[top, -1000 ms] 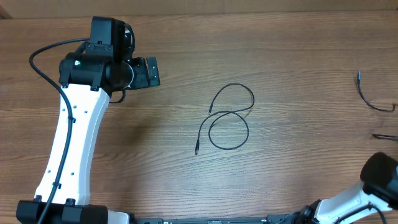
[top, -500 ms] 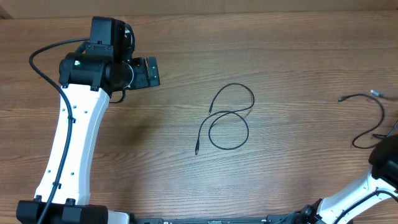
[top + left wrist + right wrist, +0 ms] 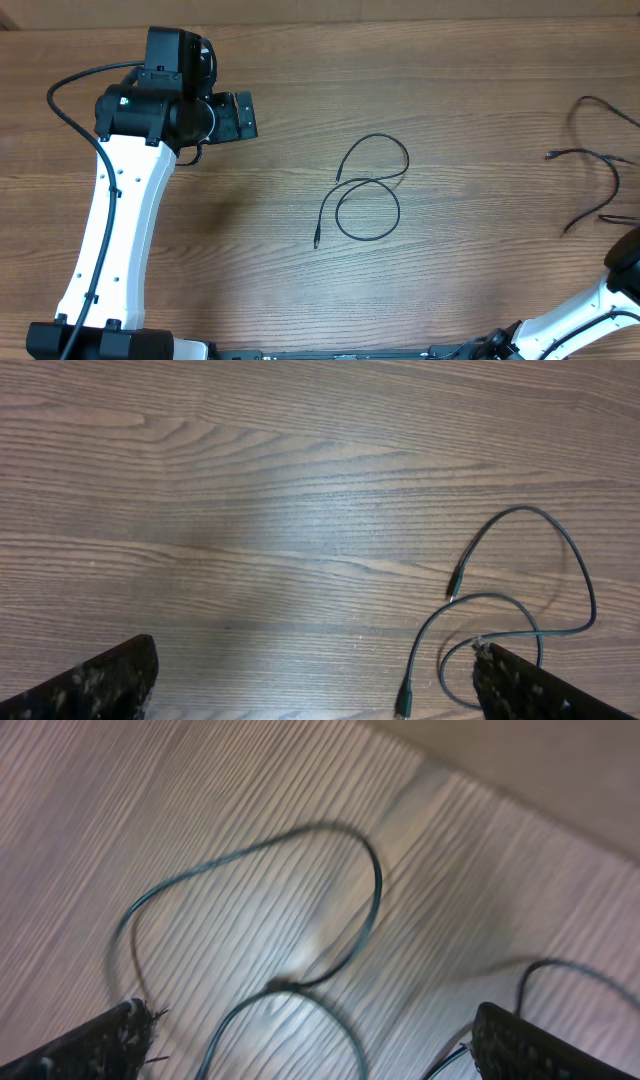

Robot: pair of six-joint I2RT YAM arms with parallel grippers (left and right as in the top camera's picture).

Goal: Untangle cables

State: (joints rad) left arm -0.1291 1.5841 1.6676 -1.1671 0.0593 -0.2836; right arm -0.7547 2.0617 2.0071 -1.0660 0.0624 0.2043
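Your left gripper (image 3: 238, 116) hovers with its fingers spread wide, left of one looped cable (image 3: 372, 181) lying at centre. Further cables (image 3: 378, 890) sprawl by the right edge, below your right gripper (image 3: 310, 1032), fingers likewise apart; that view is blurred.
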